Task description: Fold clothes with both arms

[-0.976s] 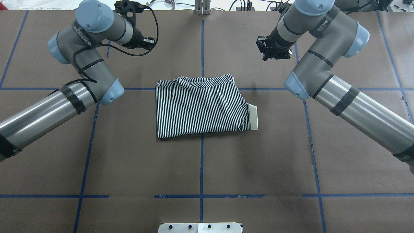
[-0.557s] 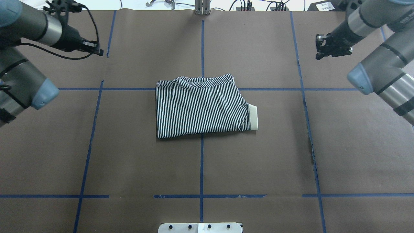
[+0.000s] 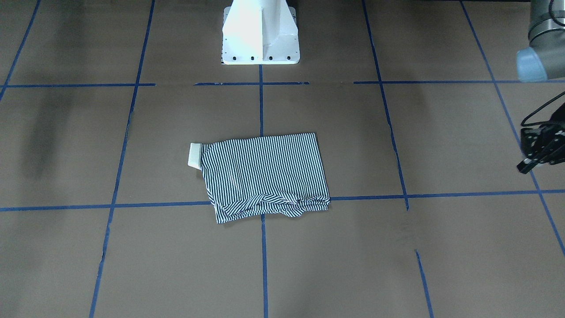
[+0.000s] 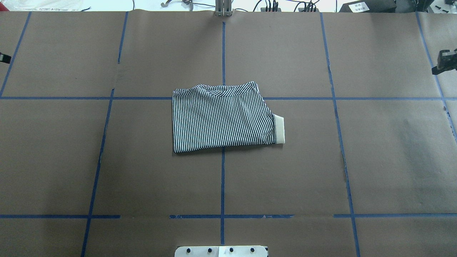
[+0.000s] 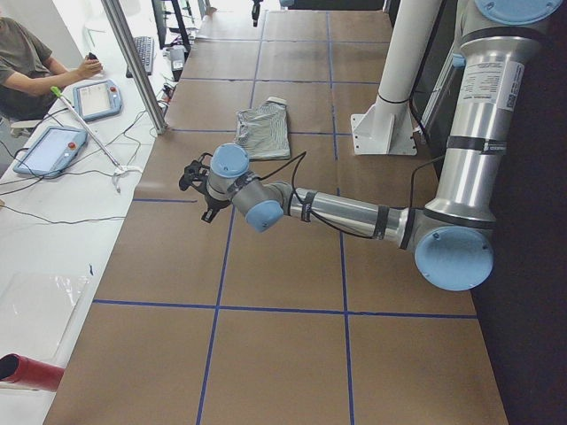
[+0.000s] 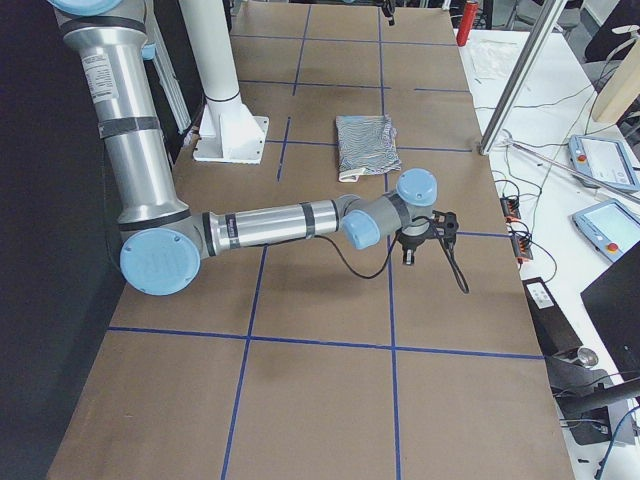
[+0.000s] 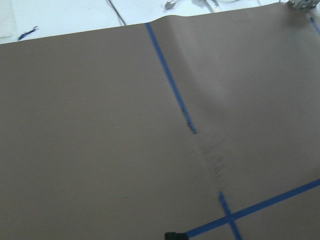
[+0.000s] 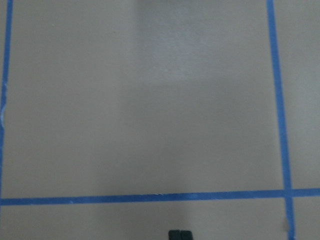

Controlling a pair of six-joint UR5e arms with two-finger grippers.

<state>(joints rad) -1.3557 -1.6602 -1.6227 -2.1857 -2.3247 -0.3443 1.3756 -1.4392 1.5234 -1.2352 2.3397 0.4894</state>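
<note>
Looked down from behind and opposite, and along the table from both ends, sharing the shirt; pressed close at wrists.

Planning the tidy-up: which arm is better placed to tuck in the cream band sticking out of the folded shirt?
Right, probably: the band juts from the shirt's side facing the right gripper; the left gripper sits beyond the opposite edge.

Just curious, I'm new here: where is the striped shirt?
In the overhead view the shirt lies folded at the centre, straddling the middle blue tape line.
</note>
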